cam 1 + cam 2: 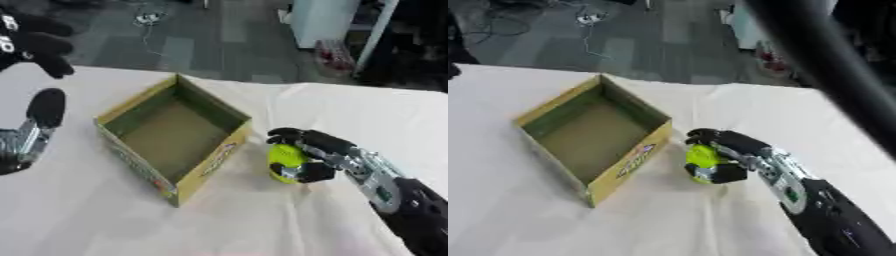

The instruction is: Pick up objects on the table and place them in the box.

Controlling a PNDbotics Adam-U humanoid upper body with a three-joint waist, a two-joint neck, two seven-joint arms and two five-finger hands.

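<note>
Right of box [175, 145] on counter [289, 220] | my right hand [306, 155] curled round lime-green obj [284, 156], fingers over top, thumb under | left hand [35, 125] idle far left, fingers straight | box looks empty | risk: obj clips near box wall on lift-over, or slips out | box side print unreadable

We see a lime-green object [703, 156] in our black-and-silver right hand [732, 157], at three o'clock of the tan, green-lined box [213, 161] on a white counter [262, 220].
</note>
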